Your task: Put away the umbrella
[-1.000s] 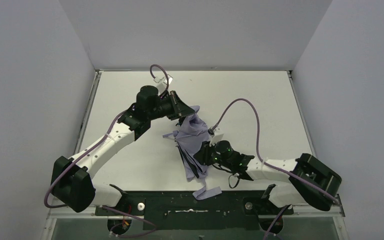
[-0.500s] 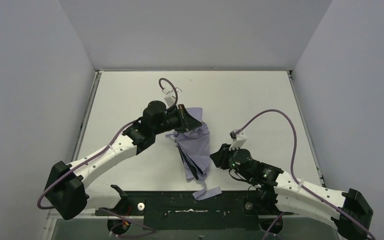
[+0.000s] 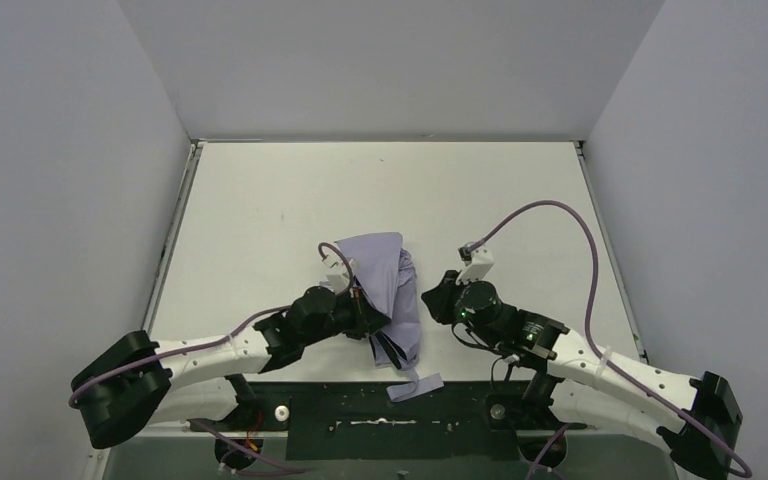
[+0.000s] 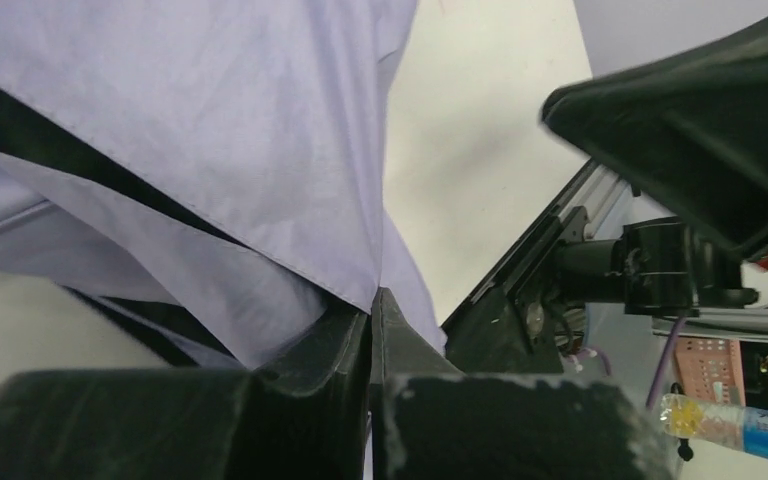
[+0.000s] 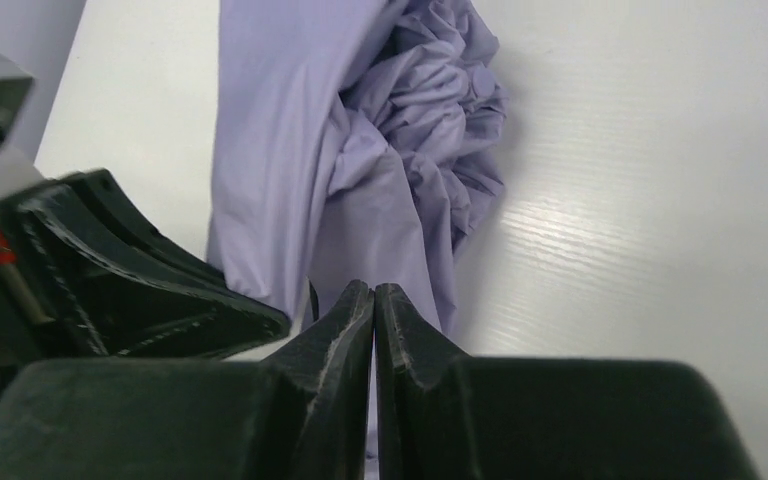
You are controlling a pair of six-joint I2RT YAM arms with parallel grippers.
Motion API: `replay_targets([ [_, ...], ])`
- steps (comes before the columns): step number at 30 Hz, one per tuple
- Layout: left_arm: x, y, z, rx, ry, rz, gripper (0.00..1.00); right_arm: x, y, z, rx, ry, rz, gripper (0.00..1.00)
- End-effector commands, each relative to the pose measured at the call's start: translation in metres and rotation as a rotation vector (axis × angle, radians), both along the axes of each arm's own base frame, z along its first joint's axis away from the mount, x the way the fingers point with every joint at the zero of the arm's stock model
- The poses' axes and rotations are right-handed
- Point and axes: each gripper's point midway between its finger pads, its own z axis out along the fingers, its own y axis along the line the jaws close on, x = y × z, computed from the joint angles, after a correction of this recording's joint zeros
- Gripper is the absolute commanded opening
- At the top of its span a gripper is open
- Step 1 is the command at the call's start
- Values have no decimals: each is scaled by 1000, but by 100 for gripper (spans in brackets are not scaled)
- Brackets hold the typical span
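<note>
The umbrella [image 3: 392,295] is lying collapsed mid-counter [image 3: 260,200], towards the near edge. Its long axis is running from the far side to the near side, with loose fabric spreading at the far end. The left pincer [image 3: 365,312] is holding a flap of its fabric with jaws shut. The fabric is meeting the tips in the wrist view. The right pincer [image 3: 428,300] is pointing at the right flank from just beside it, jaws together and holding nothing. Both are close, the left one closer. Compared with a second ago, the left arm has swung from the far end to the near side. The right has drawn back off the bundle and closed.
</note>
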Motion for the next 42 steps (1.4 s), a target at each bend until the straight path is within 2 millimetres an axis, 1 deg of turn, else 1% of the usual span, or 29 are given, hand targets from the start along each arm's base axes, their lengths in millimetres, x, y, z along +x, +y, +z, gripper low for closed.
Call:
replay_targets([
  [1, 6, -4, 21, -132, -90, 57, 0, 9, 27, 42, 79, -66, 65, 6],
  [4, 3, -8, 8, -117, -76, 38, 0, 10, 42, 47, 106, -57, 105, 5],
  [7, 1, -15, -2, -113, -67, 14, 0, 12, 52, 47, 140, -44, 115, 2],
  [8, 0, -17, -6, -113, -59, 12, 0, 12, 55, 44, 140, -31, 117, 2],
  [9, 0, -19, -10, -115, -51, 12, 0, 14, 60, 48, 162, -37, 123, 2],
  [16, -10, -26, -40, -100, -7, -9, 0, 17, 76, 32, 183, 16, 145, 1],
  [17, -14, -27, -43, -103, 7, -27, 0, 18, 78, 30, 186, 24, 150, 1],
  [19, -15, -28, -47, -104, 16, -28, 0, 17, 83, 25, 190, 39, 163, 1],
  [23, -14, -28, -51, -86, 25, -24, 0, 18, 85, 9, 182, 74, 155, 1],
  [31, -14, -26, -56, -50, 35, -22, 0, 10, 89, -21, 170, 148, 182, 1],
  [37, -14, -25, -56, -33, 30, -24, 0, 2, 80, -57, 129, 220, 167, 0],
  [40, -14, -25, -55, -32, 26, -29, 0, -2, 71, -80, 101, 260, 147, 0],
  [42, -15, -25, -54, -29, 20, -35, 0, -3, 66, -92, 86, 271, 132, 0],
])
